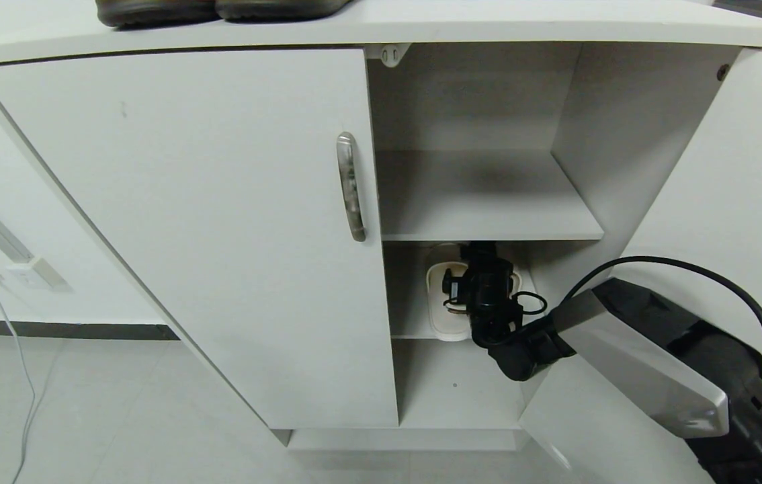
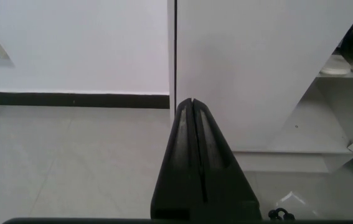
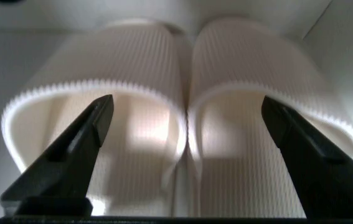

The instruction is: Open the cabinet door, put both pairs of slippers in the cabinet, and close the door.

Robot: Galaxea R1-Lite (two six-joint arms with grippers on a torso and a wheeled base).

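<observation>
Cabinet [image 1: 616, 134]: plain white, inside and out. Handle [image 1: 350, 187] on the cabinet's closed door: brushed silver-grey. Cream slippers [image 3: 132, 68] inside the cabinet: uniform cream, fine ribbed pattern all over. Dark slippers [image 1: 220, 8] on top of the cabinet: brownish-black, no pattern visible. Right gripper [image 3: 187, 104] and left gripper [image 2: 192, 102]: black. Floor [image 1: 85, 403] below the cabinet: pale grey. Skirting [image 1: 52, 329] beside the cabinet: black

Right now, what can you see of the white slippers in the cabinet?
The white slippers are a cream pair of slides with ribbed, foam-like straps, lying side by side with inner edges touching on the lower shelf. The open right gripper straddles them, one finger toward each; contact is unclear.
</observation>
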